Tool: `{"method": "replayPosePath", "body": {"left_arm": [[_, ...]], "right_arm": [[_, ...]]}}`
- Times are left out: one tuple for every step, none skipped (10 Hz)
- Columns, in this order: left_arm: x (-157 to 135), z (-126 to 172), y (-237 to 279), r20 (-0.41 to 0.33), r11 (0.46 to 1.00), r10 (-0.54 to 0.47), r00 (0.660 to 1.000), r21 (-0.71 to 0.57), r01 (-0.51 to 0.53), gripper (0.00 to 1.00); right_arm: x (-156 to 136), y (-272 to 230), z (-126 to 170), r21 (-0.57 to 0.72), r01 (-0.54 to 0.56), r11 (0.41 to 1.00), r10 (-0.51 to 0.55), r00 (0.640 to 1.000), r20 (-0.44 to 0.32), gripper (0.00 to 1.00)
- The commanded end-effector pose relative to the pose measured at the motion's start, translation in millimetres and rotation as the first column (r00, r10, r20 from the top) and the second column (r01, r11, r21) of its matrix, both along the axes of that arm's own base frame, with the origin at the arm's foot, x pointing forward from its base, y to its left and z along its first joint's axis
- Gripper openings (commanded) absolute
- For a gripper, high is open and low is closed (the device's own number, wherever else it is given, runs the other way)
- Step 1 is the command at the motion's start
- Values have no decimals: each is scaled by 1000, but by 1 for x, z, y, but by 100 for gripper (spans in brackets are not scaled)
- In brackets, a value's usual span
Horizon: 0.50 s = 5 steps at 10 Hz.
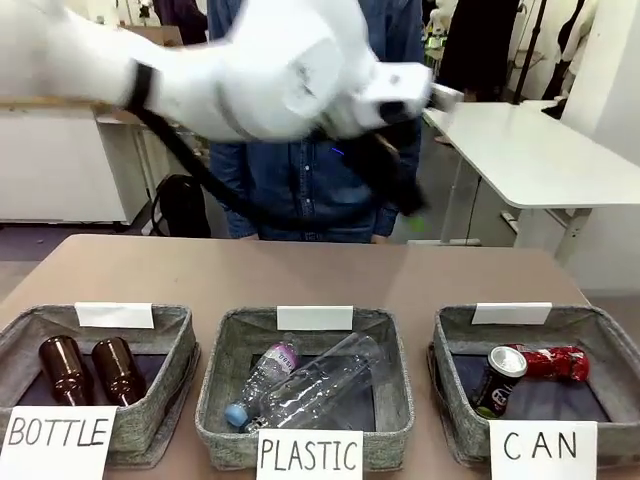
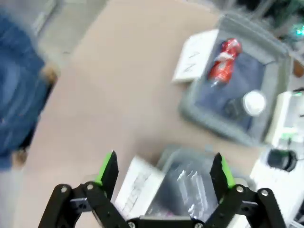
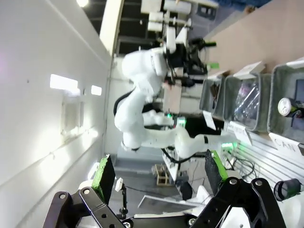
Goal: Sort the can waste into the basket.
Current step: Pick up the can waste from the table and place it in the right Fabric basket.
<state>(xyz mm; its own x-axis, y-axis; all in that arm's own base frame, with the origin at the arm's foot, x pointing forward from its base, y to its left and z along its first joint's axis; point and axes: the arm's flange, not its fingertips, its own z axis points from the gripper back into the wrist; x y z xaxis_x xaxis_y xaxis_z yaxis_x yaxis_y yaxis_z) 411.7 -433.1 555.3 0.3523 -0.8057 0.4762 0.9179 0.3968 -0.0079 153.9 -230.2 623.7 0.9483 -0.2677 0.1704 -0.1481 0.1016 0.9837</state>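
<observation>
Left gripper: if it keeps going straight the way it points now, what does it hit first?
Likely the bare table top beside the grey fabric basket marked PLASTIC, toward the CAN basket: the open left gripper points past the basket seen between its green pads. The picture is blurred, so depth is uncertain.

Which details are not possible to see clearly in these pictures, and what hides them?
- Front view: the left gripper is smeared by motion blur, so its fingers are unclear.
- Front view: the print on the dark can is too small to read; the CAN card covers the front wall of the basket.
- Left wrist view: the whole picture is blurred; the plastic bottle is hard to make out.
- Right wrist view: the dark can is cut by the right edge.
</observation>
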Motion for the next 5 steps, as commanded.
{"method": "replayPosePath", "body": {"left_arm": [[-4, 18, 76, -151, 986, 163, 975, 55, -156, 100], [-1, 25, 119, -215, 974, 225, 950, 62, -216, 100], [-3, 30, 169, -266, 962, 269, 926, 37, -269, 100], [-4, 32, 215, -327, 946, 305, 894, -6, -325, 100], [-4, 33, 263, -417, 925, 319, 851, -59, -375, 100]], "right_arm": [[30, 41, -16, -35, -136, 990, 133, 989, -68, 100], [48, 73, -18, -66, -193, 979, 187, 978, -94, 100], [65, 110, -16, -114, -251, 961, 240, 965, -102, 100], [78, 144, -15, -115, -309, 944, 298, 949, -101, 100], [90, 180, -18, -127, -363, 923, 350, 930, -110, 100]]}}
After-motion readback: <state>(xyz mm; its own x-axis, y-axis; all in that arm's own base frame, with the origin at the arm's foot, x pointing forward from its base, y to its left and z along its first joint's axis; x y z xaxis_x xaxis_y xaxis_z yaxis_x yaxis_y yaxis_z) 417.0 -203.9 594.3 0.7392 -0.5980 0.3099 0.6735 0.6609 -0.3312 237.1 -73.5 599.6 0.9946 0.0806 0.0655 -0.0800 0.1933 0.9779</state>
